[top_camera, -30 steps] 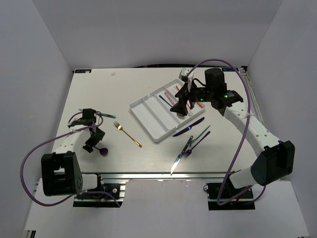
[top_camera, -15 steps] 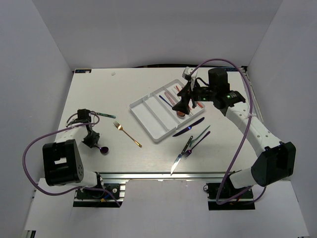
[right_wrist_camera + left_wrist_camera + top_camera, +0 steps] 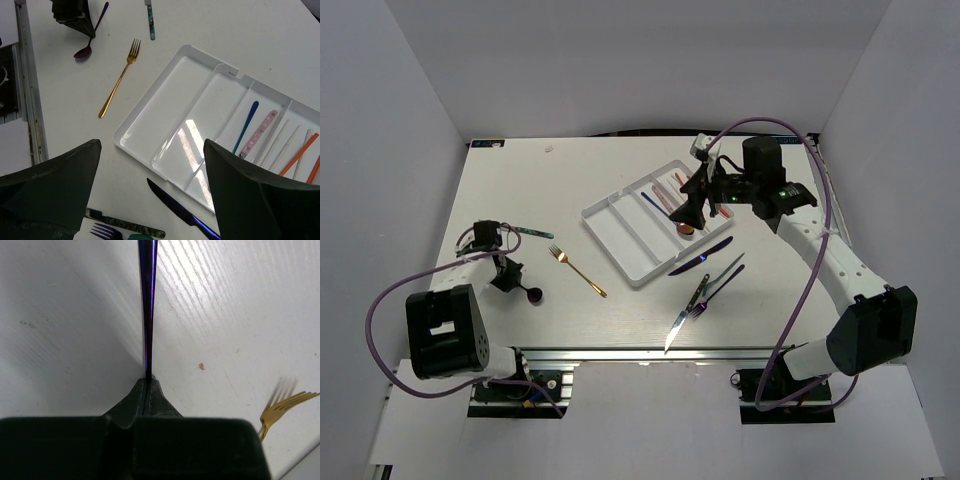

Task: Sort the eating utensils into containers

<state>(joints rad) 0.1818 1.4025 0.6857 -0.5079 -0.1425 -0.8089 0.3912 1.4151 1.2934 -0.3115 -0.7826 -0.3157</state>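
My left gripper is shut on the thin handle of a dark purple spoon, near the table's left front. In the left wrist view the handle runs straight up from the closed fingertips. My right gripper hangs open and empty over the white tray, its fingers spread wide above the tray's far compartments. The far compartments hold a blue-handled utensil, a pink one and orange chopsticks. A gold fork lies between the spoon and the tray.
A purple-blue knife lies just right of the tray's near corner. A fork and a silver knife lie in front of it. A teal-handled utensil rests behind my left gripper. White walls enclose the table on three sides.
My left gripper has closed on the spoon's handle, and the spoon's bowl has shifted slightly to the right. The right arm has hardly moved.
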